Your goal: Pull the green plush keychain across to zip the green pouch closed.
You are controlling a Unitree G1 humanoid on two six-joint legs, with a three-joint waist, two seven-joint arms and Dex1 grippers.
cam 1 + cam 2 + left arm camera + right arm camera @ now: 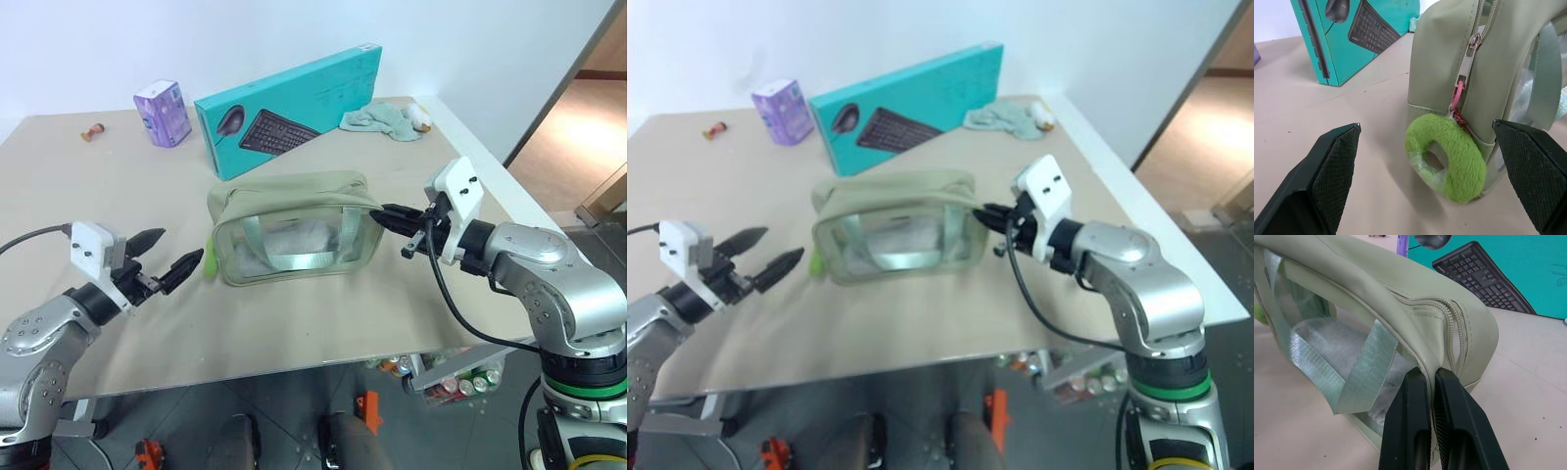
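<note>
The table spans the head view, with the teal keyboard box in the upper centre. Just below the box, at mid-frame, stands the green pouch, its clear panel and webbing handle facing the camera.

The right gripper, right of centre, has its fingers closed together on the pouch's end beside the zipper, and seems to be anchoring the bag. The left gripper, in the lower left, stands wide open and holds nothing, its tips just short of the pouch's other end.

There the green plush keychain hangs from the zipper pull by a pink clip, low against the pouch's end wall and between the open fingers in the left wrist view.

The step in hand looks like the reach for the keychain; zipping has not begun. Next, the left gripper should advance, close on the plush ring, then draw it along the zipper toward the right gripper while that one holds firm.
</note>
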